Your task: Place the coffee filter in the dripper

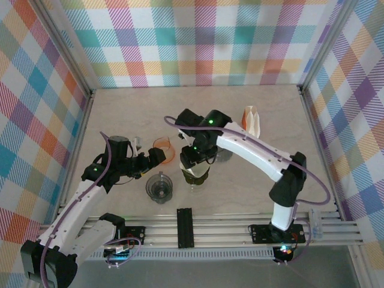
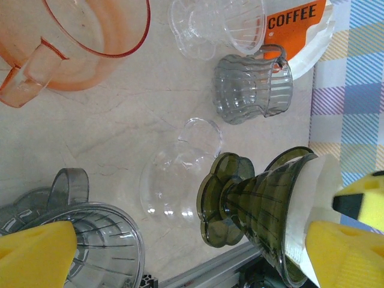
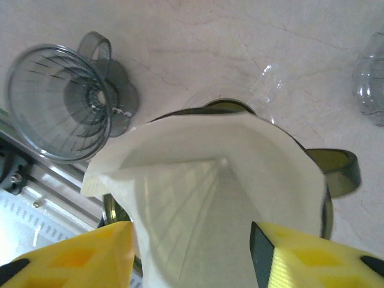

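A white paper coffee filter sits opened out as a cone inside the olive-green dripper. That dripper stands on a clear glass carafe near the table's front middle. My right gripper hangs directly over it. In the right wrist view the gripper is open, one yellow finger on each side of the filter's near rim. My left gripper is open and empty, just left of the dripper. In the left wrist view the dripper with the filter lies between its spread fingers.
A smoky-grey dripper stands front left of the green one. An orange pitcher sits behind the left gripper. A clear dripper, a grey ribbed cup and an orange coffee filter pack lie further back right.
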Available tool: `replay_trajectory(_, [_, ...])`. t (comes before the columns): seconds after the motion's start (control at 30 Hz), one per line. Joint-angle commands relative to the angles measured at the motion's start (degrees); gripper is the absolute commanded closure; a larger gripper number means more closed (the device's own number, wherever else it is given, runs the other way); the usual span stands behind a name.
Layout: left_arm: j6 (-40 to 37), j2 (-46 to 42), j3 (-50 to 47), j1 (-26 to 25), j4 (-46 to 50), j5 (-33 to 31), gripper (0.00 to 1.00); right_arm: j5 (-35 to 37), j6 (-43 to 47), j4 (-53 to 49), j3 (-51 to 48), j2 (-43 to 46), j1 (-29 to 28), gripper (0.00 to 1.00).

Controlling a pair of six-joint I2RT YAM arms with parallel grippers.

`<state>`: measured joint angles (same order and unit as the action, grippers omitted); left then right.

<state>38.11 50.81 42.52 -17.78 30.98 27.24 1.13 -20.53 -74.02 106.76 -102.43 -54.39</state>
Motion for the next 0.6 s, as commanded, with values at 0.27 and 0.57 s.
replay_trajectory(0.27, [-1.8, 5.4, 10.4, -10.8, 3.2, -4.6, 0.2, 7.4, -2.2, 10.2, -11.3, 15.1, -0.2, 0.32])
replay_trajectory(0.57, [-8.5, 18.6, 24.0, -23.7, 15.4, -14.3, 0.12, 13.2, -2.6, 11.2, -18.7, 21.9, 0.8, 0.29])
